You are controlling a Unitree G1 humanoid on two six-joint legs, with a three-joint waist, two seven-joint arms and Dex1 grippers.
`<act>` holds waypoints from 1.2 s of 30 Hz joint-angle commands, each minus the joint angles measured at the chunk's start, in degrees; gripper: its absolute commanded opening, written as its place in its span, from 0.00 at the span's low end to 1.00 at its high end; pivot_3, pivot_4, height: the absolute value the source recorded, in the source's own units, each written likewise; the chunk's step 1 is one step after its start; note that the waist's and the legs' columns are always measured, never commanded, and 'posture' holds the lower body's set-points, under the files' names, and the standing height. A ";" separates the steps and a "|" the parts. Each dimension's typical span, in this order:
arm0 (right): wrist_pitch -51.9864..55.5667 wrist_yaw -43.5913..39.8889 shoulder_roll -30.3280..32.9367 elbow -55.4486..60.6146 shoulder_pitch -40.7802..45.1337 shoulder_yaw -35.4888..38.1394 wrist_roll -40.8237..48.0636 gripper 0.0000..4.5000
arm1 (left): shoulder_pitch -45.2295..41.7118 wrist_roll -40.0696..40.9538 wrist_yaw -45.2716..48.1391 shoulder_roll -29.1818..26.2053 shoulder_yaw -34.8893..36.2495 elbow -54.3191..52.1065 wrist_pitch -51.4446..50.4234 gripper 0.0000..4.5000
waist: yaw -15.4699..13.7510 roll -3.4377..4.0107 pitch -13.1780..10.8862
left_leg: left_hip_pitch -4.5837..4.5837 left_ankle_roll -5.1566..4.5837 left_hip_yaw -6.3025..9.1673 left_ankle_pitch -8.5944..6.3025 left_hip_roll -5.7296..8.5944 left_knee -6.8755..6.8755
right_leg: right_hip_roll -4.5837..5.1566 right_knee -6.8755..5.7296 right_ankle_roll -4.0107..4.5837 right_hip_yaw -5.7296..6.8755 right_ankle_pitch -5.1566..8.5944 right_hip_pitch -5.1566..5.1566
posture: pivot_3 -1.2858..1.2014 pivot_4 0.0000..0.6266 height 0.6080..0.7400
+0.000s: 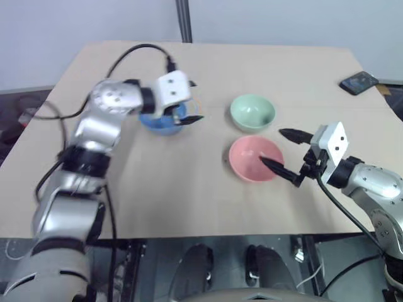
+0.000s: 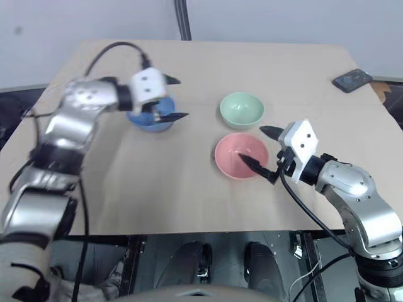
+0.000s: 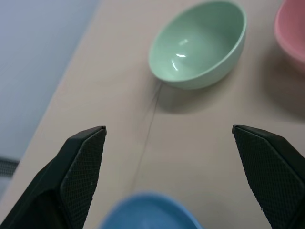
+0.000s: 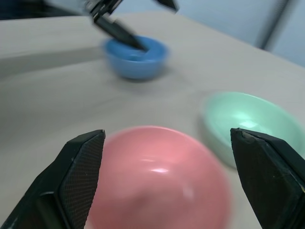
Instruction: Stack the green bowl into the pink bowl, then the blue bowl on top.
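Left gripper [image 2: 169, 98] hangs over the blue bowl [image 1: 162, 123], fingers spread w/ nothing between them; prob. passing over it toward the green bowl for the first stack step. Blue bowl sits alone on the tabletop [image 1: 157, 189], well apart from the other two. Green bowl [image 1: 252, 112] stands upright, empty, just behind the pink bowl [image 1: 254, 158], near it but not nested, so step one isn't done. Right gripper [image 1: 288, 156] is spread wide at the pink bowl's right rim, holding nothing; likely backing away to leave the green one to the left gripper. A dark phone [image 1: 359, 82] lies at the far right corner.
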State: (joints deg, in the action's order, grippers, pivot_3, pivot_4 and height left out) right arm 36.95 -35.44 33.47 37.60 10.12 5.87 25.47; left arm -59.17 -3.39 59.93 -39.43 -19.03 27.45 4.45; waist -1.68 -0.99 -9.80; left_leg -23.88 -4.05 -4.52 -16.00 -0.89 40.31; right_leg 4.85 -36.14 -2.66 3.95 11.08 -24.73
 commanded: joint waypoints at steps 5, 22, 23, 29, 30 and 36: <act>-4.80 6.06 -0.88 1.79 -2.83 5.91 -3.35 0.98 | -15.99 -15.16 -4.42 12.30 -9.91 30.67 25.31 1.00 | 0.50 -0.10 -0.06 | -0.08 -0.06 -0.03 -0.04 -0.01 -0.03 | 0.00 0.13 -0.03 0.00 0.00 -0.03 | 0.52 0.24 1.00; -1.91 2.60 4.67 9.79 -16.83 20.40 5.03 0.98 | -21.90 -26.07 -12.42 19.93 -12.47 44.58 34.35 1.00 | 0.73 -0.19 -0.12 | -0.11 -0.53 0.23 -0.31 -0.20 0.07 | 0.10 0.15 -0.22 -0.08 -0.10 -0.02 | 0.52 0.24 1.00; -1.78 2.59 4.81 9.78 -16.67 20.70 5.74 1.00 | -21.86 -26.31 -12.70 20.12 -12.38 44.76 34.31 0.89 | 0.74 -0.19 -0.12 | -0.10 -0.54 0.23 -0.31 -0.20 0.08 | 0.10 0.15 -0.23 -0.08 -0.11 -0.02 | 0.52 0.24 1.00; -1.84 2.40 6.22 8.75 -15.45 21.04 7.99 1.00 | -21.91 -26.56 -13.03 21.03 -11.49 45.41 33.46 0.45 | 0.74 -0.19 -0.12 | -0.11 -0.54 0.23 -0.31 -0.21 0.08 | 0.09 0.15 -0.23 -0.09 -0.11 -0.03 | 0.52 0.24 1.00; -1.91 2.44 6.32 8.60 -15.34 20.88 8.07 1.00 | -21.91 -26.44 -12.86 21.11 -11.35 45.41 33.47 0.36 | 0.73 -0.19 -0.12 | -0.11 -0.53 0.22 -0.31 -0.21 0.08 | 0.09 0.15 -0.23 -0.09 -0.11 -0.03 | 0.52 0.24 1.00; -2.56 2.63 6.40 7.13 -14.20 19.57 7.62 1.00 | -21.45 -25.22 -11.42 21.27 -10.18 45.00 34.89 0.02 | 0.72 -0.20 -0.13 | -0.10 -0.53 0.21 -0.31 -0.20 0.08 | 0.10 0.16 -0.23 -0.10 -0.11 -0.02 | 0.52 0.24 1.00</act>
State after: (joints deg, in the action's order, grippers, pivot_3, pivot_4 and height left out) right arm 35.48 -33.17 39.20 44.13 -4.82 24.91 32.73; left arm -79.34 -29.66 48.44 -18.21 -30.73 73.26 38.16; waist -0.96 -1.19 -9.93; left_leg -23.97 -4.59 -4.31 -16.31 -1.10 40.41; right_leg 4.94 -35.99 -2.89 3.84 10.96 -24.75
